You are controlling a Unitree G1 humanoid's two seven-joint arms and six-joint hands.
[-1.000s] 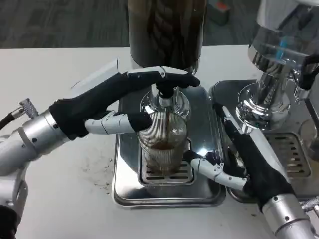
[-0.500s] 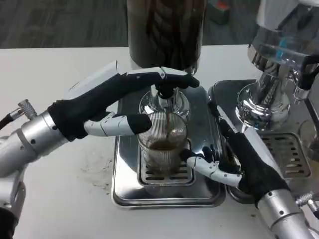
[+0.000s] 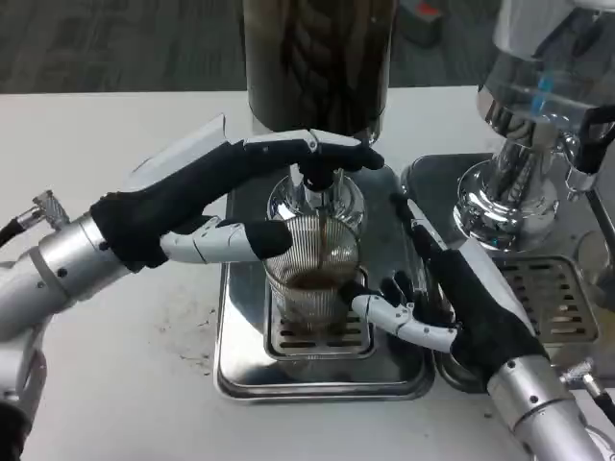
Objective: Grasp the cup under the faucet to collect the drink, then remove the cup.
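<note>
We see the cup [image 3: 312, 279], a ribbed clear glass, standing upright on the slotted grate of the metal tray [image 3: 240, 370], directly under the faucet [image 3: 317, 178]. Dark drink fills its lower part; a thin dark stream is running from the faucet. The left hand [image 3: 226, 192] lies across from the left: its upper fingers reach over the faucet's top, and its thumb is by the cup's left rim. We cannot tell whether the thumb presses on the cup, or how firmly. The right hand [image 3: 452, 303] comes in from the lower right with fingers spread; one fingertip touches or nearly touches the cup's right side, and nothing is held in it. Above the faucet stands the dark drink tank [image 3: 317, 58], cut off by the top edge. To the right, a shiny chrome machine [image 3: 524, 154] is partly cut off too. All of it sits on the white table [image 3: 106, 384].
</note>
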